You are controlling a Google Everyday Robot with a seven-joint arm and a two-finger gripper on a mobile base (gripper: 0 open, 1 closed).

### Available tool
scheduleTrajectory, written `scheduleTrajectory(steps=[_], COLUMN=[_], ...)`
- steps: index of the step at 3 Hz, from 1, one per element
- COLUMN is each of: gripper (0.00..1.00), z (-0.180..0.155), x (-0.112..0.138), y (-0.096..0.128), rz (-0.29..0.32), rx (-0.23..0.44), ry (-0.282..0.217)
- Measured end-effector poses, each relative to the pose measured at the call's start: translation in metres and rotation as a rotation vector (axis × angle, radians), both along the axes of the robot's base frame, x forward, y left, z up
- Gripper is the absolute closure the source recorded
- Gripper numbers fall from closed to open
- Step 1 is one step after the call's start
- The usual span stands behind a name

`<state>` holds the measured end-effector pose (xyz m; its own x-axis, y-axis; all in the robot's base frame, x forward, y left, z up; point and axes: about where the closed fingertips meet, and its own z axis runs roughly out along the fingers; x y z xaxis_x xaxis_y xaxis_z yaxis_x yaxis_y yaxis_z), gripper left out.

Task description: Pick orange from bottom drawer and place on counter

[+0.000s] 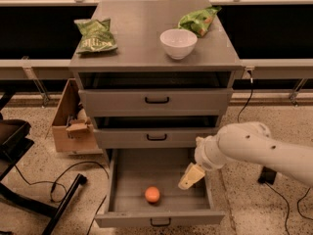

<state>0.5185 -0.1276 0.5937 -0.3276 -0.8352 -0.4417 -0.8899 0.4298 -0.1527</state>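
Observation:
The orange (152, 195) lies on the floor of the open bottom drawer (117, 180), near its front and a little left of the middle. The gripper (190, 177) hangs from the white arm at the right, over the drawer's right side, up and to the right of the orange and apart from it. The counter (142, 38) is the grey top of the cabinet. The two upper drawers are shut.
On the counter stand a white bowl (178, 43) and two green snack bags, one at the left (94, 35) and one at the back right (198, 21). A cardboard box (68, 126) sits left of the cabinet. A black chair base (29, 190) and cables lie on the floor at the left.

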Motion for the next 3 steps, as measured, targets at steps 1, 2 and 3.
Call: scheduleTrajectory(steps=[1,2,3], gripper=[0.0,0.0,0.0], z=[-0.088,-0.145,-0.18], x=[0.022,0.035,0.065], y=[0.034,0.054,0.074], rz=[-0.001,0.003,0.017], rx=[0.166,0.236,0.259], ry=[0.015,0.026,0.089])
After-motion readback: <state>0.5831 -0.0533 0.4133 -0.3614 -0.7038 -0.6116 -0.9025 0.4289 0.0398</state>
